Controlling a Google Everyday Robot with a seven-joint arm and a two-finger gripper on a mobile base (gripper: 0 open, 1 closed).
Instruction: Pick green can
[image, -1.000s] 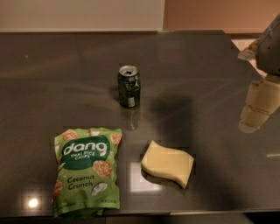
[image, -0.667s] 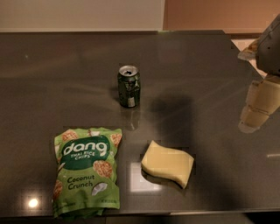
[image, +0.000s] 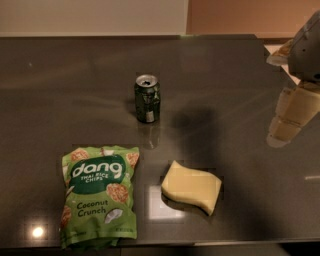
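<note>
The green can (image: 147, 98) stands upright near the middle of the dark table (image: 75, 75). It is dark green with a silver top and a pull-tab. My gripper (image: 287, 125) hangs at the right edge of the view, well to the right of the can and apart from it, above the table. It holds nothing that I can see.
A light green "dang" chip bag (image: 99, 195) lies flat at the front left. A yellow sponge (image: 192, 187) lies at the front middle, in front of the can and to its right. The table's far edge meets a pale wall.
</note>
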